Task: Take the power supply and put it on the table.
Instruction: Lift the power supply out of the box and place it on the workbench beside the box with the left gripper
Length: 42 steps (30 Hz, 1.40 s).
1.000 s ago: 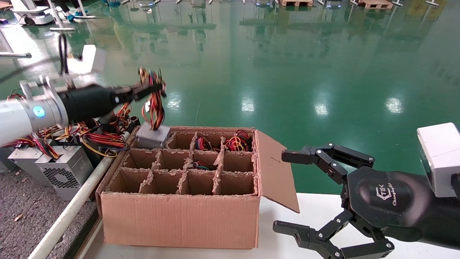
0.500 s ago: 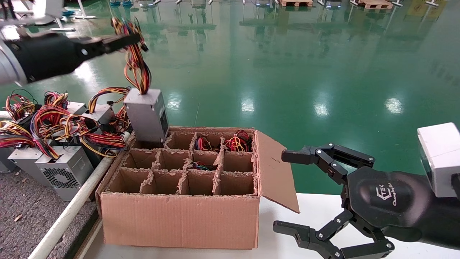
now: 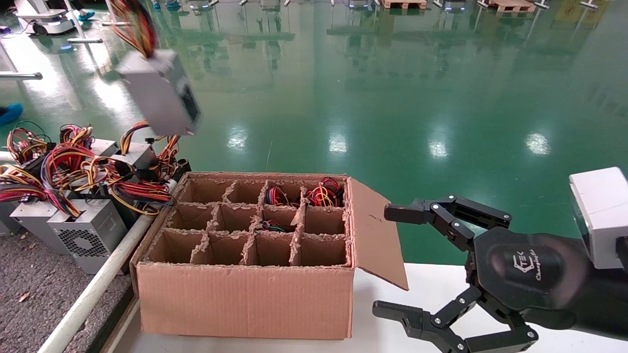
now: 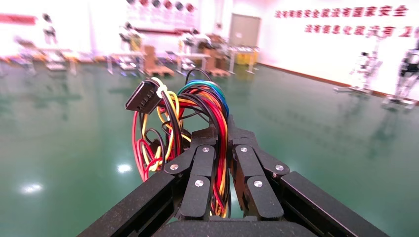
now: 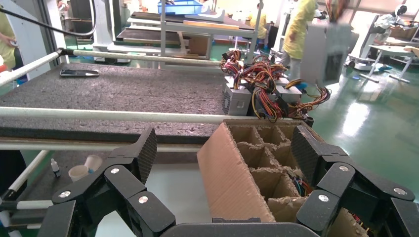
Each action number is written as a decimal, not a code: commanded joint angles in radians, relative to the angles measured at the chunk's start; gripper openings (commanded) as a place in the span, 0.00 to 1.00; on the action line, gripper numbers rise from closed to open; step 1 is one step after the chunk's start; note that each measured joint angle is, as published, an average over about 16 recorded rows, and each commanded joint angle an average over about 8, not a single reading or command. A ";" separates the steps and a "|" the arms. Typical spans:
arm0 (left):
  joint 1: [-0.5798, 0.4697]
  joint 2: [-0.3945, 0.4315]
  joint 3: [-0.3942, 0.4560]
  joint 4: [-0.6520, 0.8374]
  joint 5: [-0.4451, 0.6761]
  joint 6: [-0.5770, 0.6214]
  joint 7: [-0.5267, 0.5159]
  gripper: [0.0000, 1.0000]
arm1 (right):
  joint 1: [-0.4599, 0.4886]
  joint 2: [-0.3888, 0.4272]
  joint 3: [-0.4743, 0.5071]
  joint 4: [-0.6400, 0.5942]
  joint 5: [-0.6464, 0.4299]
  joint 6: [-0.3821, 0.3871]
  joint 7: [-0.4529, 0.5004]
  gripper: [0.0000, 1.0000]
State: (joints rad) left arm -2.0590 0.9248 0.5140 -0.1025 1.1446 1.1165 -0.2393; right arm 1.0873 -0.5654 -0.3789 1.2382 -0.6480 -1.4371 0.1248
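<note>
The power supply (image 3: pixel 158 93), a grey metal box, hangs tilted in the air above and to the left of the cardboard box (image 3: pixel 245 294). It dangles from its red, yellow and orange wires (image 3: pixel 136 24). In the left wrist view my left gripper (image 4: pixel 223 131) is shut on that wire bundle (image 4: pixel 197 98); the gripper itself is above the head view's top edge. The right wrist view shows the same power supply (image 5: pixel 323 54) hanging beyond the box. The table (image 3: pixel 29 279), with its grey speckled top, lies at the left. My right gripper (image 3: pixel 387 261) stays open beside the box, holding nothing.
Several other power supplies (image 3: pixel 83 235) with tangled wires stand on the table behind its white rail (image 3: pixel 93 289). The divided box has wires in a few far compartments (image 3: pixel 324 193), and its flap (image 3: pixel 375 230) hangs open to the right over the white tabletop (image 3: pixel 431 279).
The power supply has come up out of the box's far-left compartment and swung up and to the left. The left arm has risen out of the head view. The right arm has not moved.
</note>
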 commanded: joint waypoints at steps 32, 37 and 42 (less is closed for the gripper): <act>-0.252 -0.375 0.124 0.023 0.204 -0.008 -0.007 0.00 | 0.000 0.000 0.000 0.000 0.000 0.000 0.000 1.00; -0.265 -0.423 0.145 0.019 0.236 0.018 -0.025 0.00 | 0.000 0.000 0.000 0.000 0.000 0.000 0.000 1.00; -0.262 -0.467 0.164 0.015 0.264 0.053 -0.044 0.00 | 0.000 0.000 0.000 0.000 0.000 0.000 0.000 1.00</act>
State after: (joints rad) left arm -2.3176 0.4614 0.6749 -0.0892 1.4031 1.1696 -0.2837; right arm 1.0873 -0.5654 -0.3790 1.2382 -0.6480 -1.4371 0.1248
